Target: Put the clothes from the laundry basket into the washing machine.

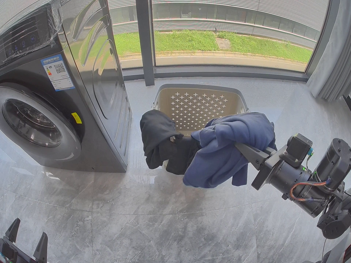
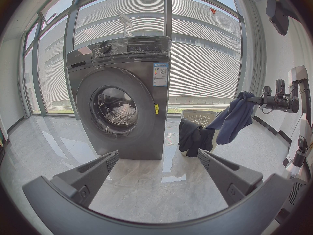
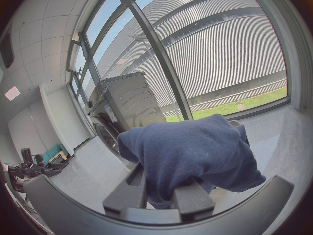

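Observation:
A beige laundry basket [image 1: 199,105] [image 2: 199,117] stands on the floor by the window. A black garment [image 1: 161,143] [image 2: 192,137] hangs over its front rim. My right gripper [image 1: 237,147] [image 3: 159,180] [image 2: 252,99] is shut on a blue garment [image 1: 226,147] [image 3: 189,150] [image 2: 233,119], held up above the basket's front right. The grey washing machine [image 1: 65,92] [image 2: 120,98] [image 3: 127,98] stands at the left, its round glass door [image 1: 31,123] [image 2: 114,110] closed. My left gripper [image 1: 27,236] [image 2: 156,162] is open, low at the front left, with nothing between its fingers.
A large window [image 1: 226,22] runs along the back, with a dark pillar [image 1: 144,33] behind the basket. A grey curtain [image 1: 334,66] hangs at the right. Polished grey floor [image 1: 146,216] spreads in front of the machine and basket.

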`<state>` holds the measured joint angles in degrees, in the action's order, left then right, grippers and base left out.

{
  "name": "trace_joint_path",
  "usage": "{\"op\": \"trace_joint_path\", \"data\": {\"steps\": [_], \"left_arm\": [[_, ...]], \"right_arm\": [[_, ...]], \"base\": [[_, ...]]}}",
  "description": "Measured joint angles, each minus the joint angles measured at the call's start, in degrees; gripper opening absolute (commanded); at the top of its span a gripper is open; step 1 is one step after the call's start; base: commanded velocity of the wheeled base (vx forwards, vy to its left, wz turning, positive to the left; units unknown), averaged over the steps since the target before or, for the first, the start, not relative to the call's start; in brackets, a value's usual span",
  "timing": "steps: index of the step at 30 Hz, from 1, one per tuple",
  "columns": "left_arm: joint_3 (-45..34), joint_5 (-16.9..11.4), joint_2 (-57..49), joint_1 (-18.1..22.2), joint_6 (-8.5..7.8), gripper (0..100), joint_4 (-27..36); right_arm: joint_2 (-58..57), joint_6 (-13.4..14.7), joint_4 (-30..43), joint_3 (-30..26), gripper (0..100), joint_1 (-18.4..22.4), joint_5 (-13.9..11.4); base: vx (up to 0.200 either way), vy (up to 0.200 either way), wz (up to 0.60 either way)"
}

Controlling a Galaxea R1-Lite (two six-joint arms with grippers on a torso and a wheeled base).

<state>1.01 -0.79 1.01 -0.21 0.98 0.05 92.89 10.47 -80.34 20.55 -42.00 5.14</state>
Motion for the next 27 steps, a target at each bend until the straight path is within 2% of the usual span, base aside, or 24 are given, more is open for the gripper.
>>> {"op": "trace_joint_path", "data": {"steps": [2, 10, 14, 20, 24, 27], "left_arm": [[0.0, -0.02, 0.0, 0.05, -0.02, 100, -0.05], [0.0, 0.06, 0.02, 0.07, -0.18, 100, -0.1], [0.0, 0.09, 0.02, 0.0, -0.16, 100, -0.1], [0.0, 0.09, 0.02, 0.05, -0.16, 100, -0.1], [0.0, 0.01, 0.02, 0.05, -0.13, 100, -0.07], [0.0, 0.01, 0.0, 0.05, -0.13, 100, -0.05]], "right_arm": [[-0.01, -0.02, -0.05, 0.77, 0, 1.29, -0.04], [-0.04, -0.13, 0.39, 4.06, 0, 5.89, -0.5], [0.33, -0.16, 1.62, 6.95, 0, 9.62, -2.8], [1.93, 0.09, 5.4, 14.29, 0, 15.48, -6.25], [3.68, 0.22, 7.83, 18.49, 0, 16.84, -6.86], [5.06, 0.28, 8.39, 19.47, 0, 17.09, -7.06]], "base": [[0.0, 0.0, 0.0], [0.0, -0.2, 0.0], [0.0, -0.2, 0.0], [0.0, 0.0, 0.0], [0.0, 0.0, 0.0], [0.0, 0.0, 0.0]]}}
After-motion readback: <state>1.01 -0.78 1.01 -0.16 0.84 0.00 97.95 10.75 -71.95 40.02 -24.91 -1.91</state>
